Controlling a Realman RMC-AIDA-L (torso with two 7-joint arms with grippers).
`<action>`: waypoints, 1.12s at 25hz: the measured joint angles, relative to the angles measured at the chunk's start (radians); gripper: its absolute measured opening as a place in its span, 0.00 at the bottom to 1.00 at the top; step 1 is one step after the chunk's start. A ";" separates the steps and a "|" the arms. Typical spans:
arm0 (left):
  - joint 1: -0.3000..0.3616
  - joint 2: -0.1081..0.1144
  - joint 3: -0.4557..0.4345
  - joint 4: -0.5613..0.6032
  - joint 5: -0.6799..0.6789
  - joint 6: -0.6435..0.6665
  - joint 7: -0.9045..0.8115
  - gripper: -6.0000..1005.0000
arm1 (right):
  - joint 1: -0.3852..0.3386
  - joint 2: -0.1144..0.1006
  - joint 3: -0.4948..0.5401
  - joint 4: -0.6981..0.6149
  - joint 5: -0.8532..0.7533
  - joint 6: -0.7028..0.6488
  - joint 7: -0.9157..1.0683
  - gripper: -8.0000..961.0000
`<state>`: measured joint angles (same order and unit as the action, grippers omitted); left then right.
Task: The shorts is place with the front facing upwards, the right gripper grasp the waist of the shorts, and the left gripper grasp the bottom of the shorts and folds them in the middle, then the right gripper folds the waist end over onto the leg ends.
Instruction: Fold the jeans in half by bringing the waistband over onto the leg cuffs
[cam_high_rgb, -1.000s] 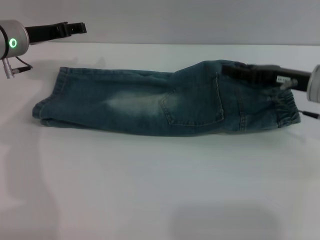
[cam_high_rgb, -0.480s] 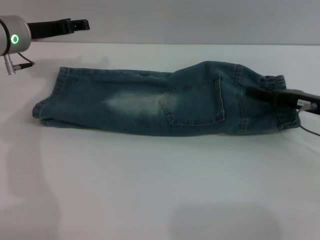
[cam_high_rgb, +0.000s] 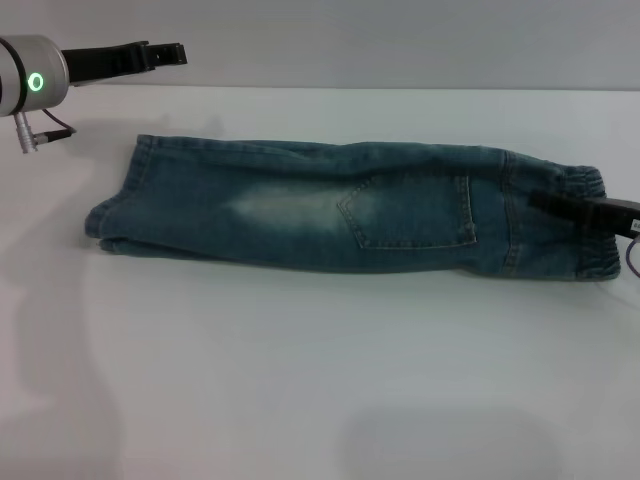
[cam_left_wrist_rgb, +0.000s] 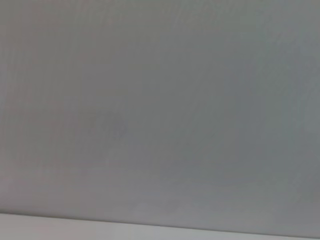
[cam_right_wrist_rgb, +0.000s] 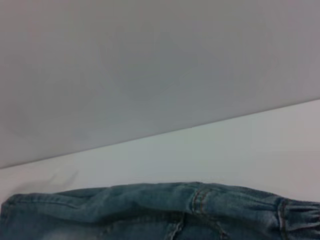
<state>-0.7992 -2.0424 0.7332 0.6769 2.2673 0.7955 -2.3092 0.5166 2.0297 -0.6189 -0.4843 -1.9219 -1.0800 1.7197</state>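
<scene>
Two layers of soft, heavy shorts (cam_high_rgb: 330, 210) lie lengthwise on the worktop (cam_high_rgb: 300, 380). Right tool (cam_high_rgb: 560, 205) is part open at the gathered waist (cam_high_rgb: 585, 225); left tool (cam_high_rgb: 165, 52) hovers clear, grip state unclear.

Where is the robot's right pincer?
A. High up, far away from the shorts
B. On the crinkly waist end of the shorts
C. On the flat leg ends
B. In the head view the right pincer sits on the gathered waist of the shorts, far from the leg ends.
</scene>
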 joint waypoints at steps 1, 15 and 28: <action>0.000 -0.001 0.000 0.000 0.000 0.000 0.000 0.82 | -0.005 0.000 0.005 -0.010 0.000 -0.013 0.001 0.51; 0.002 -0.006 0.000 0.000 -0.026 0.020 0.037 0.82 | -0.025 -0.067 0.093 -0.139 -0.006 -0.360 0.133 0.51; 0.033 -0.014 0.000 -0.015 -0.259 0.047 0.264 0.82 | 0.067 -0.227 0.085 -0.291 -0.382 -0.499 0.532 0.51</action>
<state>-0.7666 -2.0568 0.7333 0.6624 2.0080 0.8427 -2.0455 0.5838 1.8029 -0.5340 -0.7758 -2.3040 -1.5787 2.2512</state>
